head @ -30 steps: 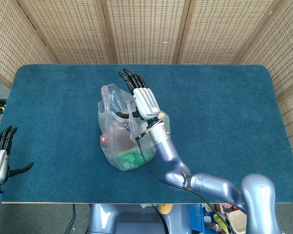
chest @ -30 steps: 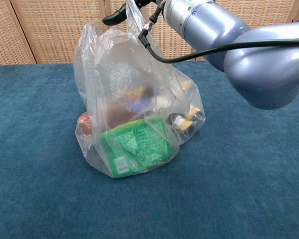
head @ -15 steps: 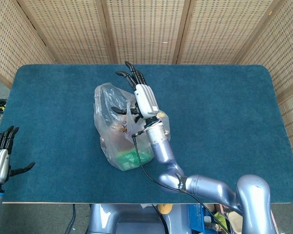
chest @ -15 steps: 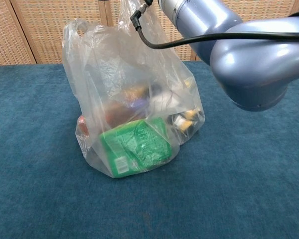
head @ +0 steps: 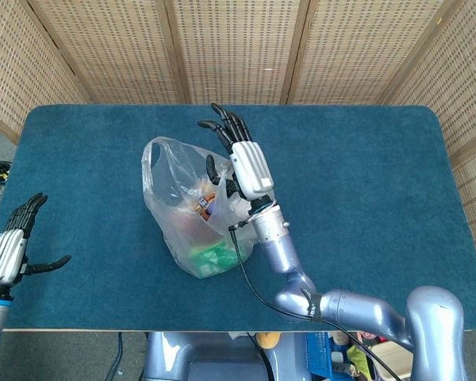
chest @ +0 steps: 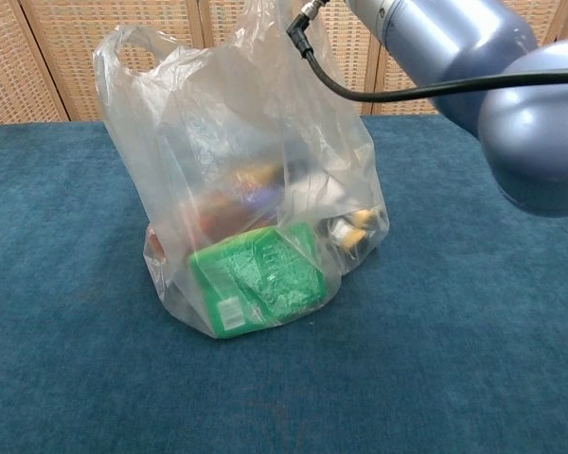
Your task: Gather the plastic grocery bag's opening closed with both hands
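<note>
A clear plastic grocery bag (head: 178, 210) stands on the blue table, holding a green packet (chest: 257, 276) and other groceries. My right hand (head: 244, 159) is above the bag's right side. Its thumb hooks the right handle and its fingers are stretched out; the plastic rises taut to it. In the chest view the bag (chest: 199, 161) reaches the top edge and only my right forearm (chest: 454, 47) shows. The bag's left handle (chest: 133, 47) stands free and the mouth gapes. My left hand (head: 12, 252) hovers open at the table's front left edge, far from the bag.
The blue carpeted table (head: 365, 182) stretches wide around the bag. Wicker screens (head: 238, 48) close off the back and sides. A black cable (chest: 360, 90) hangs from my right wrist beside the bag.
My right hand has risen and shifted right, pulling the bag's right side taller. The mouth has spread wider to the left. My left hand has edged in toward the table.
</note>
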